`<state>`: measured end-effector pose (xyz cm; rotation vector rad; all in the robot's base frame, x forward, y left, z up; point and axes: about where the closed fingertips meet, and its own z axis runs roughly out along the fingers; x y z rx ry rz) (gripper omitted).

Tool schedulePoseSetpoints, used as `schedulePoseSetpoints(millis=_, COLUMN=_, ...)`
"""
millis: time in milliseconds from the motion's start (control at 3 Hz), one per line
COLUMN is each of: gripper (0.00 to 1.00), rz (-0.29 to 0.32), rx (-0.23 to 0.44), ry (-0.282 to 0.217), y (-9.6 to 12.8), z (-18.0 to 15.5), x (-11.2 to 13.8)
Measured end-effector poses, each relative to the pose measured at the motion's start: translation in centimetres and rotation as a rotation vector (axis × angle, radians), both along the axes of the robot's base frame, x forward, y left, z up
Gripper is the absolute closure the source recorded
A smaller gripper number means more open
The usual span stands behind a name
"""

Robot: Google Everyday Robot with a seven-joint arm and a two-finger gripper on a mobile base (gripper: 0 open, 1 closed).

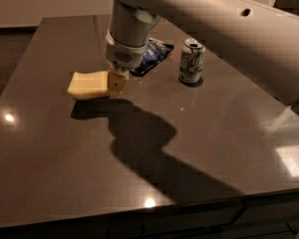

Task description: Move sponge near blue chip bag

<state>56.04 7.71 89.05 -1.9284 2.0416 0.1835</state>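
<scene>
Here I am in the upper left of the frame, my gripper pointing down over the dark table. My fingers are clamped on the sponge, pinching its right end, and the pale yellow block sticks out to the left of them. The sponge sits left of centre in the upper half of the frame and looks raised a little off the surface, with its shadow lying just below it on the table top.

The blue chip bag lies just up and to the right of my wrist, partly hidden behind it, dark and crinkled with white print. The sponge is near the bag but not touching it. Further right stands the green-and-white soda can, upright, just beside the bag with a gap between them.

My arm sweeps in from the upper right corner, broad and pale, and throws a big dark shadow across the middle of the table.
</scene>
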Motion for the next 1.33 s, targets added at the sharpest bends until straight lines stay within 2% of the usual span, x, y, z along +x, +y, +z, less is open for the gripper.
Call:
schedulePoseSetpoints(millis=333, gripper=1.00, rz=-0.048, rx=-0.047, ry=-0.032, y=-2.8, z=0.5, x=2.5)
schedulePoseSetpoints(millis=667, gripper=1.00, rz=-0.072, rx=-0.080, ry=-0.056, y=-4.5, z=0.6, x=4.6)
schedulePoseSetpoints(millis=1333, gripper=1.00, rz=-0.083, rx=-0.132, ry=-0.072, y=-6.1, z=-0.2, x=8.1)
